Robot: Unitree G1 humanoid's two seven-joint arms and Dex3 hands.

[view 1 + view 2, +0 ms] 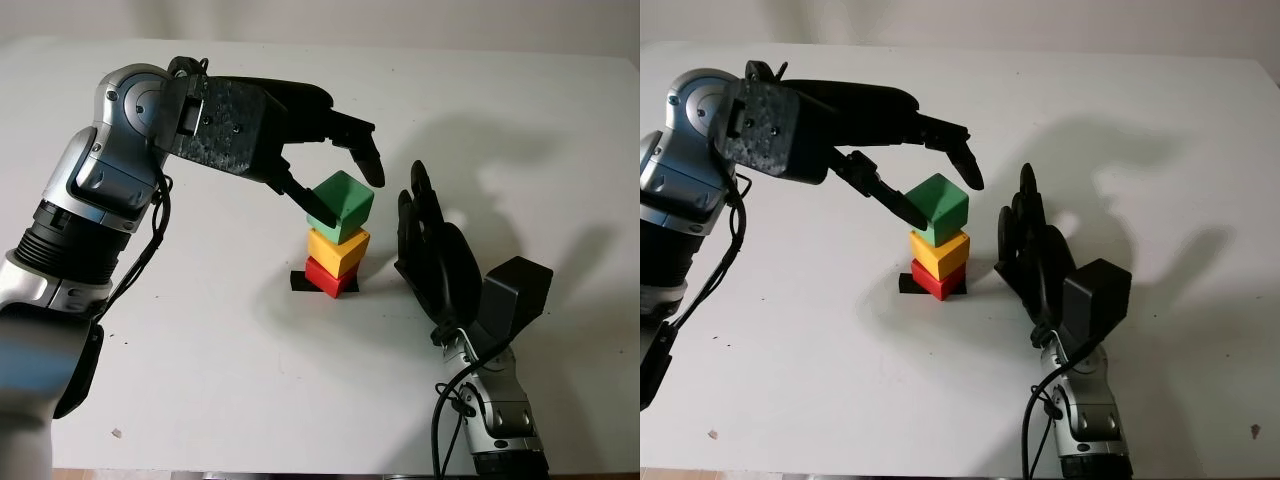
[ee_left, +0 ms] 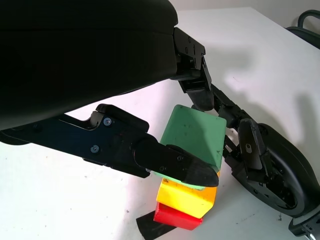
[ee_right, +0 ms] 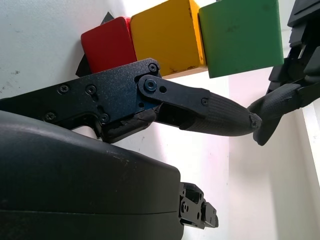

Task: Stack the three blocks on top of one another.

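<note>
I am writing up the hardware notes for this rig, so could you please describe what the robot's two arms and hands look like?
Both arms have silver-grey metal segments with ribbed black collars and loose black cables running alongside. The left hand is a black, speckled, boxy shell with visible screws and jointed black fingers ending in textured pads. The right hand is the same matte black, with a black box mounted at its wrist.

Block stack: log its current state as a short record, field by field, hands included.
bottom: red block, on a black marker on the white table
middle: yellow block, on the red one
top: green block, tilted, on the yellow one
left hand: around the green block, one finger touching its side, firm grip not confirmed
right hand: open, upright beside the stack, apart from it
</note>
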